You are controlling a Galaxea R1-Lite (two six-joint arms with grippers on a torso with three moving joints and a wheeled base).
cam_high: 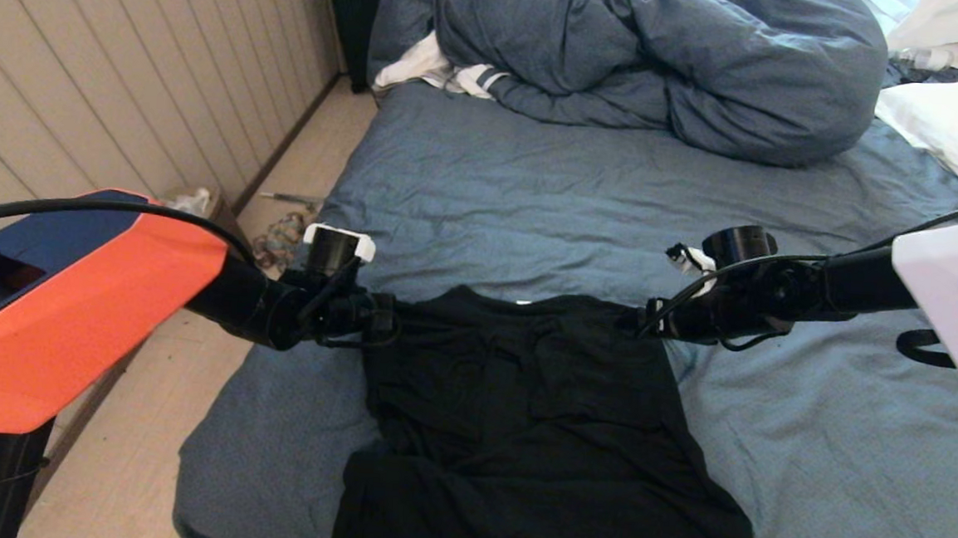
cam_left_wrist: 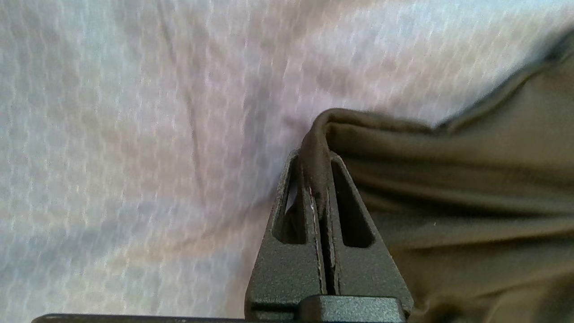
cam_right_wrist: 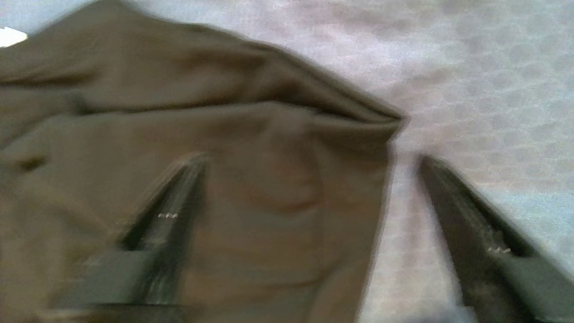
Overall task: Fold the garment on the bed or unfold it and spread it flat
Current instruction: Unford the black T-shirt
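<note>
Left end effector [cam_left_wrist: 320, 179] clamped on the garment [cam_high: 536, 422] corner at nine o'clock; right end effector [cam_right_wrist: 309, 188] spread apart, straddling the three o'clock corner. Closing off-edge risks catching the bed [cam_high: 833, 457] sheet.

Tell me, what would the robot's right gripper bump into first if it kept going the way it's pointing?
Probably the garment. The right gripper has open jaws astride the black shirt's edge near a corner, one over cloth, one over the bed. How far above it hangs is unclear.
</note>
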